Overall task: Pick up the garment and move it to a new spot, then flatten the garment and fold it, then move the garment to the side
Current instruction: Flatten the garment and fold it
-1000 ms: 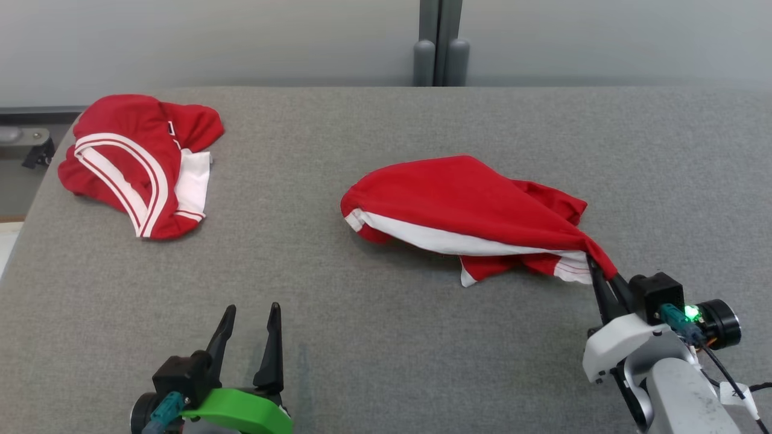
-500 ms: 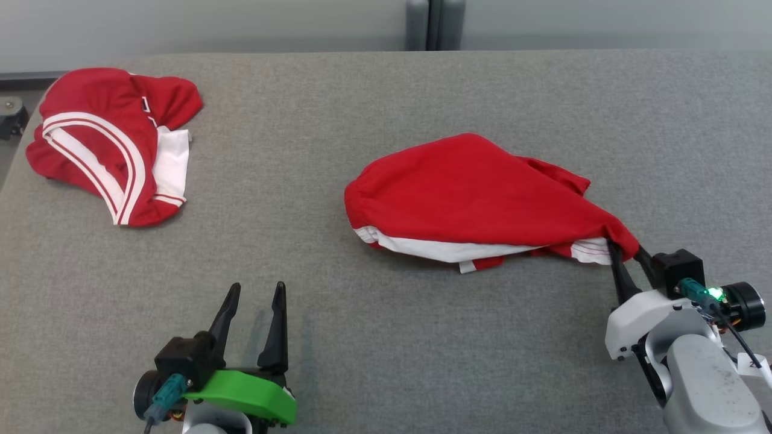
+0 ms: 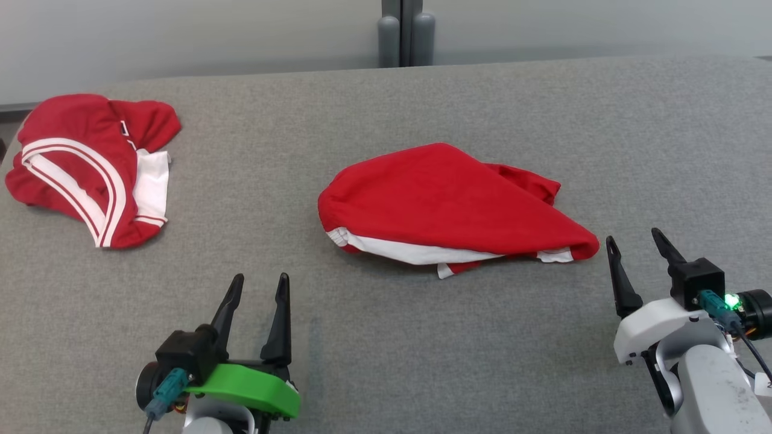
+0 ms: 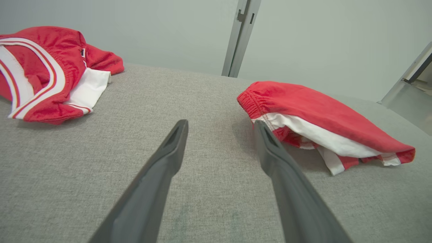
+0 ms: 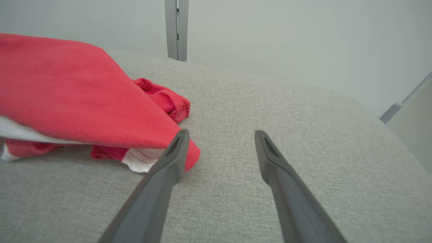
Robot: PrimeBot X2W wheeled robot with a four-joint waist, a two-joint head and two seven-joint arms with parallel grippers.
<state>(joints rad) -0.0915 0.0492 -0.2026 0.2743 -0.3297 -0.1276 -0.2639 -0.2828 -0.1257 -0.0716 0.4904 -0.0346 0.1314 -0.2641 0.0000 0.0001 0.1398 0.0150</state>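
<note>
A red garment with white trim lies bunched in the middle of the grey table, its right corner pointing at my right gripper. That gripper stands open just right of the corner, holding nothing. In the right wrist view the garment lies to the left, its corner beside the left fingertip. My left gripper is open near the front edge, well left of the garment. The left wrist view shows the garment off to the right of the open fingers.
A second red garment with white stripes lies crumpled at the table's far left; it also appears in the left wrist view. A grey post stands behind the table. Bare grey cloth stretches right of my right gripper.
My right gripper has let go of the garment's corner and opened wide; the garment still lies bunched on the table. The head camera has shifted. The left gripper stays open.
</note>
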